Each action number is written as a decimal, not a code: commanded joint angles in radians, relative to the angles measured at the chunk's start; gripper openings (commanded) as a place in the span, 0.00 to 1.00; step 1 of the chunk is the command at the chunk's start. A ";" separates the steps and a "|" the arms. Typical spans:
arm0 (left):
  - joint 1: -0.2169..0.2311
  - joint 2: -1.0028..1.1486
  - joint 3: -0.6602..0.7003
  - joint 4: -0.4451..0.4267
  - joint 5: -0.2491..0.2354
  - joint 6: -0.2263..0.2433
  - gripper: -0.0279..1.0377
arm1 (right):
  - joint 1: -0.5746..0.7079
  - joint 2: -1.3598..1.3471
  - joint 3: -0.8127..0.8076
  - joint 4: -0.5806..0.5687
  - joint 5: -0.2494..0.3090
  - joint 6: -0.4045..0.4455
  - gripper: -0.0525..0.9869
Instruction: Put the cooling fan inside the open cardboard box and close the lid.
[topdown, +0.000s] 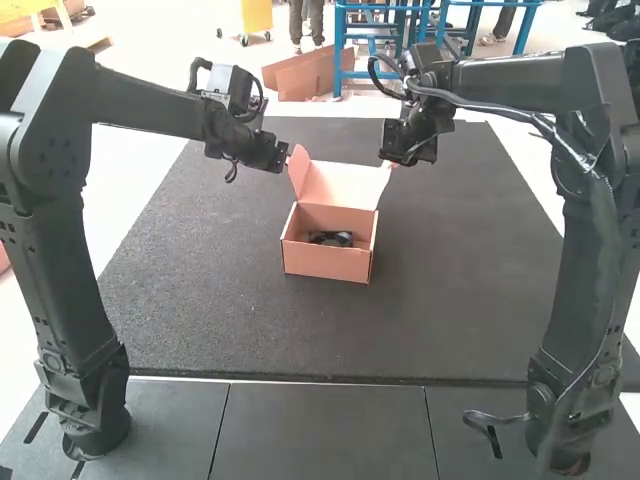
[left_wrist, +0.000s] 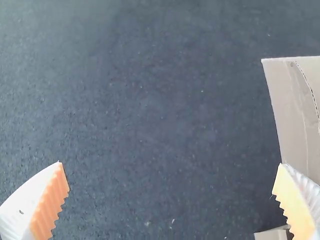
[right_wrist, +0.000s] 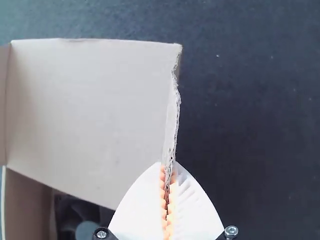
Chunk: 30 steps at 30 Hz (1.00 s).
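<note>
The cardboard box (topdown: 327, 258) sits near the middle of the black mat (topdown: 190, 290) that covers most of the tabletop (topdown: 320, 440). Its lid (topdown: 338, 184) stands up from the wall at the box's 12 o'clock side, tilted slightly back, so the box is open. The cooling fan (topdown: 330, 238) lies inside on the floor of the box, a dark shape below the rim. In my right wrist view a part of it shows under the raised lid.

My right fingers (right_wrist: 167, 200) are pressed together on the lid's side edge at about 2 o'clock from the box, with the thin cardboard pinched between the orange pads (right_wrist: 164, 190). My right arm comes in from 3 o'clock, above the mat.

My left fingers (topdown: 283, 158) hang at about 10 o'clock from the box, just beside the lid's upper corner on that side. They are spread wide and hold nothing. In my left wrist view one pad (left_wrist: 47, 205) is over bare mat, and the other (left_wrist: 292, 205) is close by the lid's edge (left_wrist: 295, 110). I cannot tell whether it touches the cardboard.
</note>
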 joint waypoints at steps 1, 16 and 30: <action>-0.005 0.000 0.037 0.005 0.007 -0.006 0.94 | 0.045 -0.024 0.004 -0.027 -0.020 -0.020 0.04; -0.025 -0.025 0.043 -0.067 0.007 -0.007 0.94 | 0.079 -0.047 -0.002 -0.104 -0.025 -0.026 0.04; -0.058 -0.086 0.037 -0.170 0.006 -0.007 0.94 | 0.113 -0.066 -0.011 -0.158 -0.051 -0.027 0.04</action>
